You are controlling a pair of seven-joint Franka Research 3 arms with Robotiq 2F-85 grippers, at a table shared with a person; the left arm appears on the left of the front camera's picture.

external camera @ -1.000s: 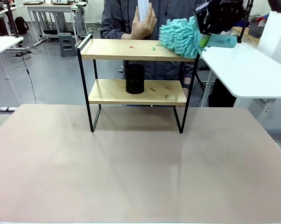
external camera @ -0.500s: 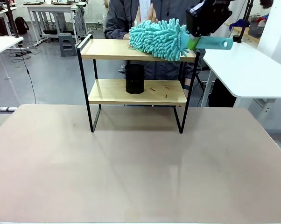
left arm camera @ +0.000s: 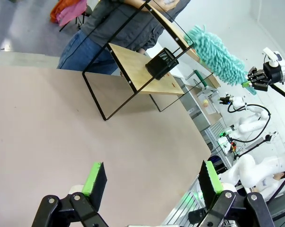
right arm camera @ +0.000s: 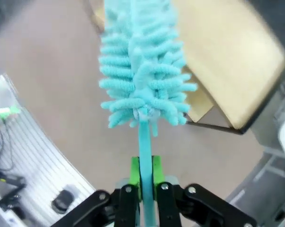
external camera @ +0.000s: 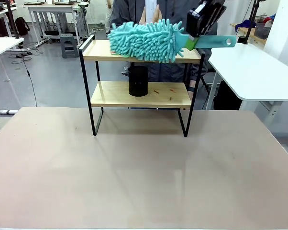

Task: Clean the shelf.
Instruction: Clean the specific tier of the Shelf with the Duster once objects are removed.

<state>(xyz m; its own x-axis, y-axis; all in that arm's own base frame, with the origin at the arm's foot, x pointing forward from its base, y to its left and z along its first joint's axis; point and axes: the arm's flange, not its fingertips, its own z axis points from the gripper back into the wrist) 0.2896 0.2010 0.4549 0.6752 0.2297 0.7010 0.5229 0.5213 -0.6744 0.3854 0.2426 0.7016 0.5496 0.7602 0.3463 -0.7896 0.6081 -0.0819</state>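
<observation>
On top of the shelf (external camera: 97, 50), your right gripper (external camera: 192, 42) clamps the duster (external camera: 143, 40) by its handle, likely mid-sweep. Next, carry it leftward. Your left gripper (left arm camera: 152, 178) idles, jaws apart.

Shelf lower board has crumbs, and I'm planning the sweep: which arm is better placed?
Right: the right hand grips the teal duster at the shelf's top board. The left hand is open and empty over the table.

Smooth pale matt wood boards, thin black metal frame on the shelf (external camera: 110, 94); shaggy teal cloth head, smooth plastic handle on the duster (external camera: 144, 40), upper middle; beige surface (external camera: 134, 177) smooth, faintly sheened.
</observation>
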